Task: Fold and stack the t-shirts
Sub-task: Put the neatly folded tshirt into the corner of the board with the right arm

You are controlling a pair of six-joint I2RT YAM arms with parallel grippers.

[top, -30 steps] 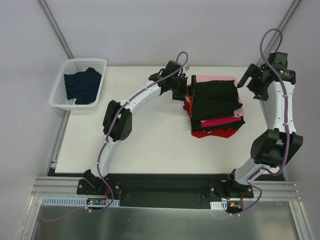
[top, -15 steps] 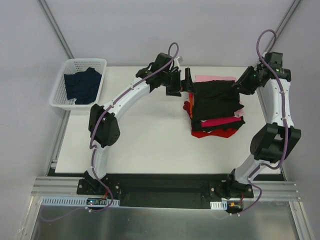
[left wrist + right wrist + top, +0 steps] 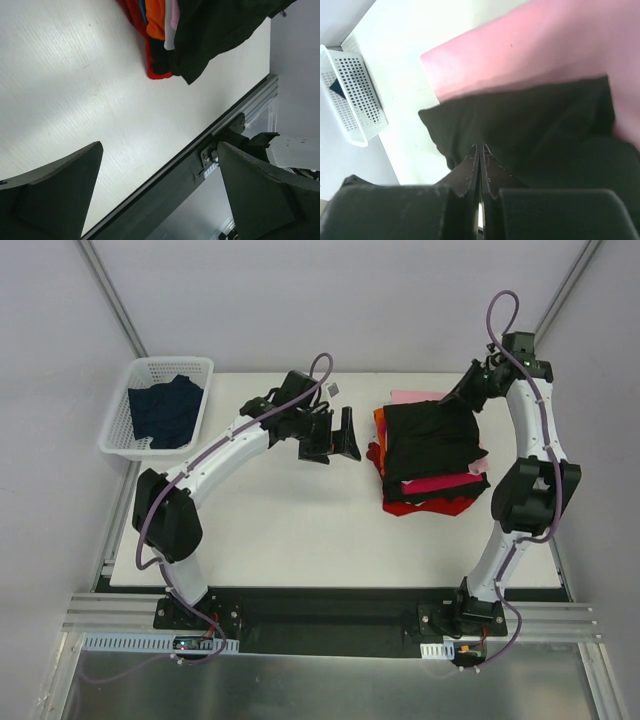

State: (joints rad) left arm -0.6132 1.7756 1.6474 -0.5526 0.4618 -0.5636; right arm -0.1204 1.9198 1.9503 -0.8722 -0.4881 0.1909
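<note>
Your right claw sat at the far right corner of the tee stack, fingers pressed fully together. In the wrist cam the tips met right at the edge of the black tee; you couldn't tell whether any cloth was pinched btwn them.

Your left claw hung w/ its 2 fingers spread wide and nothing in them, over bare bench just left of the stack, not touching it.

The stack lay on the right side of the bench, nearer the far edge. Black tee on top, pink tee poking out at the far edge, orange tee showing on the left side, magenta tee and red tee at the near edge.

1 dark navy tee lay crumpled in the white basket at the bench's far left corner.
</note>
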